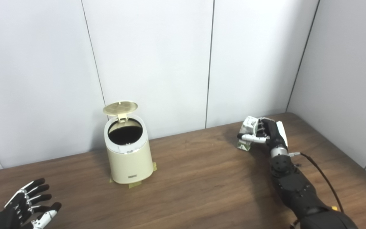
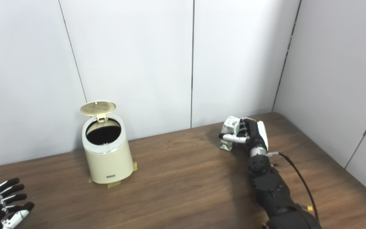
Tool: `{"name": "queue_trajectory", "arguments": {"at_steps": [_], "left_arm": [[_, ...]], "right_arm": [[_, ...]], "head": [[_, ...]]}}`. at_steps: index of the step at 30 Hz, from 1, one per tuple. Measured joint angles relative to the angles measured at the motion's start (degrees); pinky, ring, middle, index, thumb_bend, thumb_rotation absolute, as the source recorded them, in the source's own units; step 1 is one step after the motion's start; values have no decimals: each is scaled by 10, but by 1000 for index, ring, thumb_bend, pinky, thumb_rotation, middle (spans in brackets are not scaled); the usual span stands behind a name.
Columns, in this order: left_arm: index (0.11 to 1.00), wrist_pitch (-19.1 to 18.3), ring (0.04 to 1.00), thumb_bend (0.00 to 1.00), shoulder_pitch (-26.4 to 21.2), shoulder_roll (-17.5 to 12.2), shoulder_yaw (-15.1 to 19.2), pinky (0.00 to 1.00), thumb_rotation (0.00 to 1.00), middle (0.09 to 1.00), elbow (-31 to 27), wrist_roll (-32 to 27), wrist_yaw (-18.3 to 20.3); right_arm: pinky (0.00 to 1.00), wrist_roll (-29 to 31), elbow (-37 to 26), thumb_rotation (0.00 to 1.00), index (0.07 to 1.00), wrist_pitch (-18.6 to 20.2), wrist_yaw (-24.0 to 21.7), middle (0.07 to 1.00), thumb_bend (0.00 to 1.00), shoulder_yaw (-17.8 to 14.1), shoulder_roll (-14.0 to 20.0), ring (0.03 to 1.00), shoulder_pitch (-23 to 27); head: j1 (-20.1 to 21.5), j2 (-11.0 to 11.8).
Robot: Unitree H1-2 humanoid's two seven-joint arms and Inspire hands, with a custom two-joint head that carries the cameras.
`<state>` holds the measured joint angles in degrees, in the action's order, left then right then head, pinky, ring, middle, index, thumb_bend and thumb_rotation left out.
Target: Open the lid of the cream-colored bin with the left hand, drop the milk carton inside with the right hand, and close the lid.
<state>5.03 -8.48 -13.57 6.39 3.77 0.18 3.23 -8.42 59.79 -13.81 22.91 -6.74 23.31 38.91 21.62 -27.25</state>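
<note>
Left eye view showed the right hand [image 1: 267, 133] wrapped around the milk carton [image 1: 248, 128], its base on the table [image 1: 195, 178]; left hand [image 1: 24, 206] spread, empty.

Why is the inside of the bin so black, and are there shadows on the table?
In the left eye view, the open cream-colored bin looks black inside because light barely reaches in; its raised lid stays bright. In the right eye view, a soft dark shadow lies on the table beside the right hand and the milk carton. Both views look slightly soft.
</note>
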Motion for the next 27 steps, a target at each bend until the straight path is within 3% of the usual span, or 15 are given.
{"name": "queue_trajectory", "arguments": {"at_steps": [10, 17, 23, 27], "left_arm": [[773, 0, 699, 604, 0, 1, -3, 567, 66, 760, 0, 0, 0], [779, 4, 710, 615, 0, 1, -7, 578, 49, 773, 12, -1, 1], [776, 18, 689, 648, -1, 2, -14, 582, 98, 759, 39, 0, 2], [780, 26, 699, 639, -2, 6, -19, 595, 100, 764, 42, 0, 3]], "right_arm": [[359, -24, -30, 0, 530, -2, 30, 484, 515, 30, -14, 396, -12], [348, -30, -196, 0, 529, 27, -5, 491, 515, 34, -42, 403, -51], [323, -36, -365, 0, 526, 96, -47, 489, 517, 42, -66, 397, -50], [335, -25, -409, 0, 509, 124, -91, 492, 519, 54, -94, 414, -42]], "head": [[-10, -2], [-33, -2], [-64, 3], [-84, 5]]}}
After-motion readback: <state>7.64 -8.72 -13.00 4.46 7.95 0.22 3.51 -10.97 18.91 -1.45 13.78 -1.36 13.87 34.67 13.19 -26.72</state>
